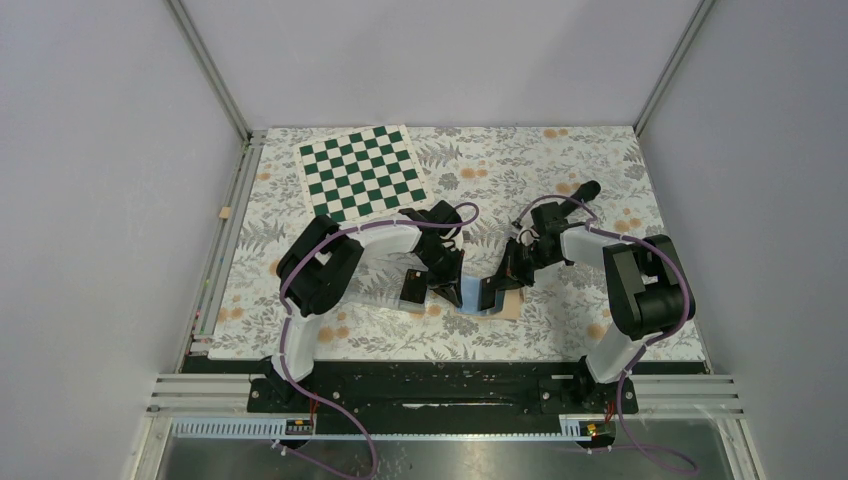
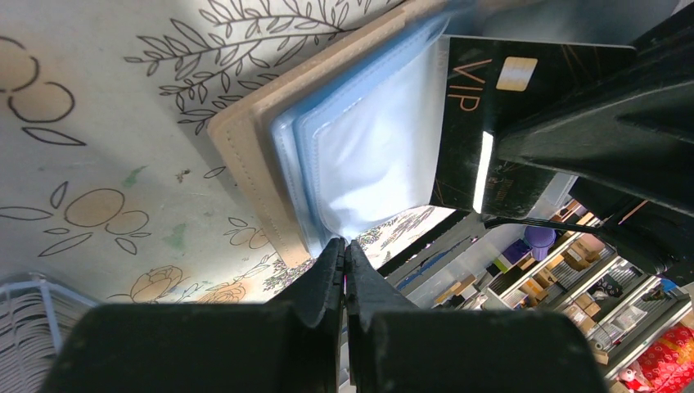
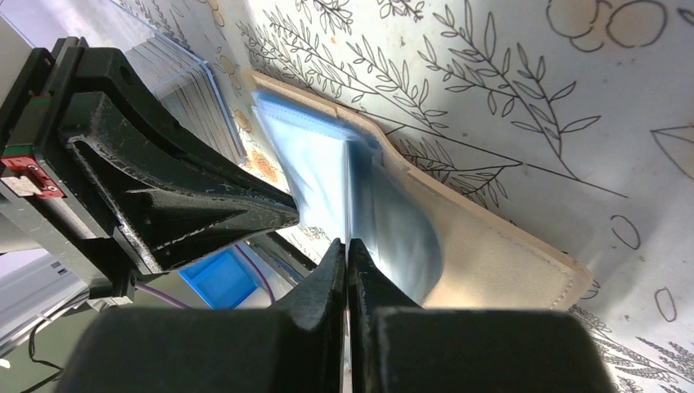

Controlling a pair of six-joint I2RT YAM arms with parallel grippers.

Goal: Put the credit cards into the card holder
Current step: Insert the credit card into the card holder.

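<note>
Open card holder [image 2: 245, 147] lies on the worktop [image 2: 98, 106] between both arms, tan cover down. The left gripper [image 2: 344, 246] has its jaws clenched on the edge of a clear sleeve [image 2: 368, 155]. The right gripper [image 3: 347, 246] has its jaws clenched on 1 black VIP credit card [image 2: 483, 90] - leading edge at the sleeve's far side, face tilted steeply to it. Long axis partly hidden. Likely next - slide the card toward the left jaws.
</note>
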